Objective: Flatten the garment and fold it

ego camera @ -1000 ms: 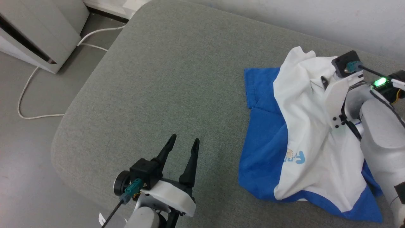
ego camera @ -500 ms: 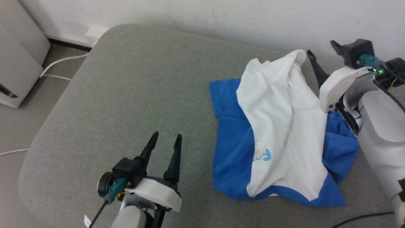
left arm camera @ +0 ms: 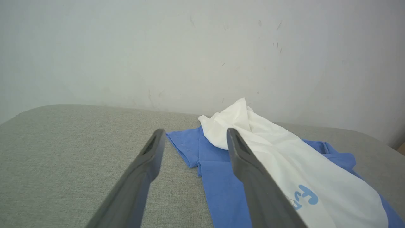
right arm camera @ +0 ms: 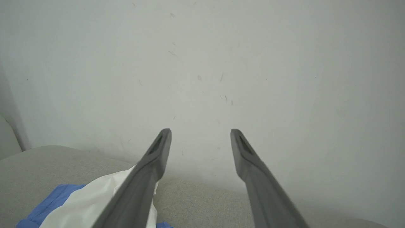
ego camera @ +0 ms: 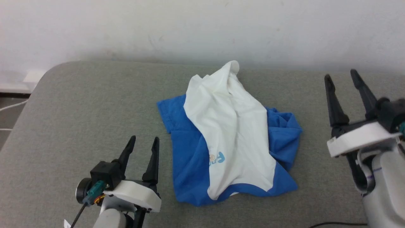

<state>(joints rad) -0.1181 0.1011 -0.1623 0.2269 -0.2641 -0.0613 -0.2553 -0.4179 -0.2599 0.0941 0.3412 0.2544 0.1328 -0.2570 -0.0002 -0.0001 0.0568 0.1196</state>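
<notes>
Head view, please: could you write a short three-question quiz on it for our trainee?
1. True or false: the left claw is shut on the garment.
2. The lettering on the garment is: A red, B light blue, C black.
3. Which fabric lies on top, the white or the blue?
Key: 1 false, the left claw stands open, apart from the garment; 2 B; 3 the white.

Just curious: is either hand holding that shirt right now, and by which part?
Nothing is held. Both the left hand and right hand are open, apart from the garment.
</notes>
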